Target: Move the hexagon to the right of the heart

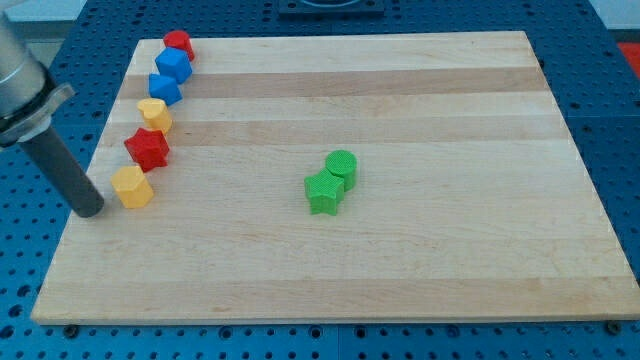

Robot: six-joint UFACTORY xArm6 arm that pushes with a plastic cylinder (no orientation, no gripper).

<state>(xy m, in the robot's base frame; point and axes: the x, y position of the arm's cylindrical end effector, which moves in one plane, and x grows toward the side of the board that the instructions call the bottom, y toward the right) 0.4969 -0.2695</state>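
Camera view: tip [90,212] down at board's [400,270] left edge, bare rod, holding nothing.
Just left of yellow hexagon [132,187]; yellow heart [154,113] above, beyond red star [148,148].

From where I stand, the worktop [420,260] lies open from centre out to three and six o'clock. Two green blocks, a cylinder [341,166] touching a star [324,191], sit mid-board. A tight file along nine to eleven o'clock, from the yellow hexagon [132,187] through the red star [148,148] to the red block [178,45], walls that edge; my tip [90,211] stands just beside the hexagon at nine.
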